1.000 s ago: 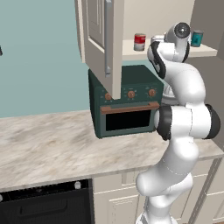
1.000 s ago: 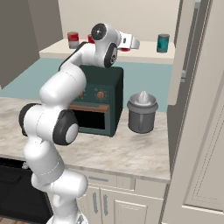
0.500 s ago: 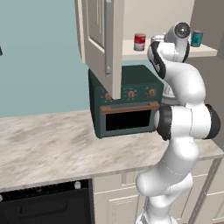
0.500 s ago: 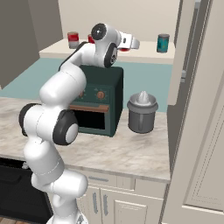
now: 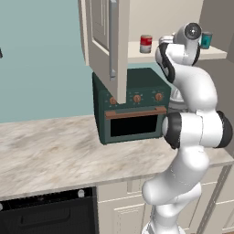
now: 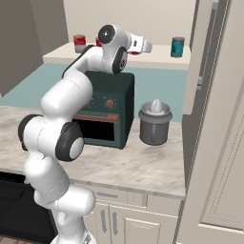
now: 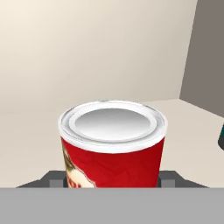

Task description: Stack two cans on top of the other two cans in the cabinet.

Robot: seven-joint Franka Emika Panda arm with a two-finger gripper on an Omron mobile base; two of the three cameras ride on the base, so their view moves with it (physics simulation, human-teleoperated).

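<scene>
A red can [image 7: 113,144] with a white label band and silvery top stands close up between my gripper [image 7: 111,180], whose fingertips [image 7: 54,178] press against both its sides. On the cabinet's pale shelf [image 6: 157,56] my gripper [image 6: 139,49] reaches in, and a strip of that red can [image 6: 135,53] shows under the hand. Another red can [image 5: 146,44] [image 6: 79,43] stands upright to the left on the shelf [image 5: 137,55]. A teal can [image 6: 177,46] [image 5: 206,40] stands apart at the right, its edge [image 7: 221,138] just in the hand view. The cabinet door [image 5: 103,41] hangs open.
A dark green oven [image 5: 132,109] [image 6: 112,109] sits on the marble counter [image 5: 50,155] under the shelf. A grey citrus juicer [image 6: 155,123] stands right of it. A tall cream door panel [image 6: 217,119] is near on the right. A black appliance front [image 5: 45,215] is below the counter.
</scene>
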